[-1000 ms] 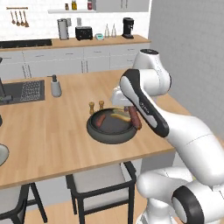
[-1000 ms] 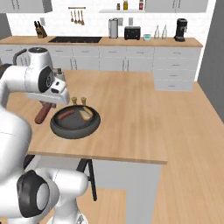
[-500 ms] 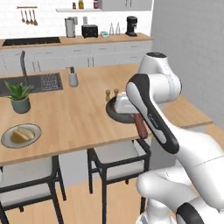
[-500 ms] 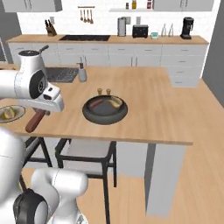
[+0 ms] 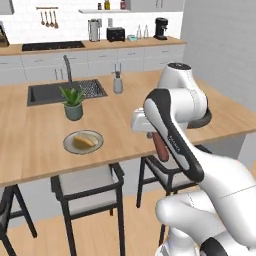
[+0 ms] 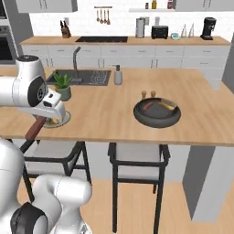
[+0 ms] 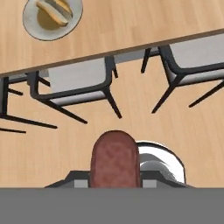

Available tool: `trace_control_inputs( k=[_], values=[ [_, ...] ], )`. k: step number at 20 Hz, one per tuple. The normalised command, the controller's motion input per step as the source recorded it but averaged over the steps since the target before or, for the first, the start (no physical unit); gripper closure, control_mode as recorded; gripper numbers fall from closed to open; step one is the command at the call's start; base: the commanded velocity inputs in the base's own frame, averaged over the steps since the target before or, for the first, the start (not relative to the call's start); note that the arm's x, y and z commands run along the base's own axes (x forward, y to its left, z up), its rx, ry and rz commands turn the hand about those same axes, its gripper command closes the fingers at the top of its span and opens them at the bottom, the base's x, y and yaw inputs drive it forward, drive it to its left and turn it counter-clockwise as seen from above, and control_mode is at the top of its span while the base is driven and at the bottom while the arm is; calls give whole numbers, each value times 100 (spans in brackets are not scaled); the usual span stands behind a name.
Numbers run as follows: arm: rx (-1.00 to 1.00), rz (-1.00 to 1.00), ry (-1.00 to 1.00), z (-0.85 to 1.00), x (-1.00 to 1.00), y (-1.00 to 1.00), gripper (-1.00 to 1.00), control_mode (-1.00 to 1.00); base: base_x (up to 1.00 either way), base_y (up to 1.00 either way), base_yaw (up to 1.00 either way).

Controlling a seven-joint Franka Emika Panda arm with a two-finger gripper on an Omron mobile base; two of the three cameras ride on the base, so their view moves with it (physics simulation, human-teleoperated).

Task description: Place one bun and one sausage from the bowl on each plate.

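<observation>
I've got the gripper [image 6: 40,122] clamped on a sausage [image 5: 160,146], hanging end-down off the counter [image 5: 30,150] edge, over the floor by the stools [image 7: 81,83] (fingertips themselves showing on both sides of it in hand view, sausage [image 7: 115,158] fills the bottom). Beige plate [image 5: 83,142] sits on the counter nr the front edge, w/ one bun [image 5: 84,141] on it, just in front of the potted plant [image 5: 73,102]. Dark bowl [image 6: 156,112] is well apart to the right in right base view, a sausage and bun inside; two small shakers [image 6: 148,94] just behind it.
</observation>
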Motion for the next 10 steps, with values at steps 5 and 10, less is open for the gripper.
trace_control_inputs(
  k=[5,10],
  values=[
    [0,0,0,0,0,0,100,100,65,100,-3],
    [0,0,0,0,0,0,100,100,95,89,0]
  ],
)
